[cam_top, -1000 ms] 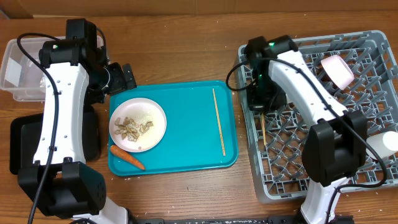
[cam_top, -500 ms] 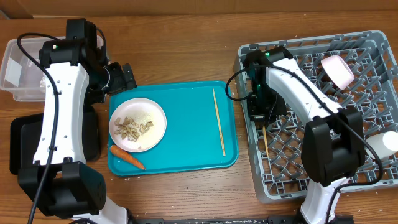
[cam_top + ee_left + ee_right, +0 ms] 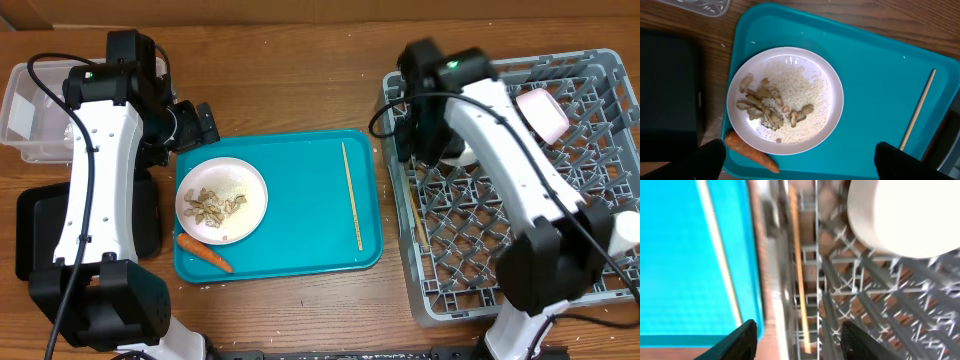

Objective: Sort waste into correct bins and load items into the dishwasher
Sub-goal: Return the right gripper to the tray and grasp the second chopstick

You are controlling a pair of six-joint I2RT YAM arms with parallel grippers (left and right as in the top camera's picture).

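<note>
**Overhead and wrist views, read left to right.** A clear plastic tub [image 3: 25, 125] stood at the far left. Nearer the front was a matte black tray [image 3: 35, 235], partly covered by the left arm.

The left gripper [image 3: 805, 165] hung over the teal tray [image 3: 300, 235]. Its dark fingers were spread wide at the lower corners of the wrist view, with nothing between them.

On the teal tray's left part sat the round, glossy white plate [image 3: 832, 80]. It carried ridged beige nut shells [image 3: 760, 105] on a scatter of fine rice [image 3: 800, 100]. The smooth orange carrot [image 3: 750, 151] lay just beside the plate's front rim. Its long axis was diagonal, with the tapered tip pointing right and forward.

A thin pale chopstick [image 3: 352, 196] lay on the tray's right part, its axis running back to front.

The grey lattice dish rack [image 3: 460, 280] held a second chopstick [image 3: 799, 275] along its left edge, also lying back to front. The right gripper [image 3: 802, 340] was above it, fingers well apart and gripping nothing. That view was blurred.

One pale pink bowl [image 3: 541, 113] leaned among the pegs. Another bowl [image 3: 910, 215] was largely hidden by the arm, and a cup [image 3: 627, 232] was cut off at the right edge.
</note>
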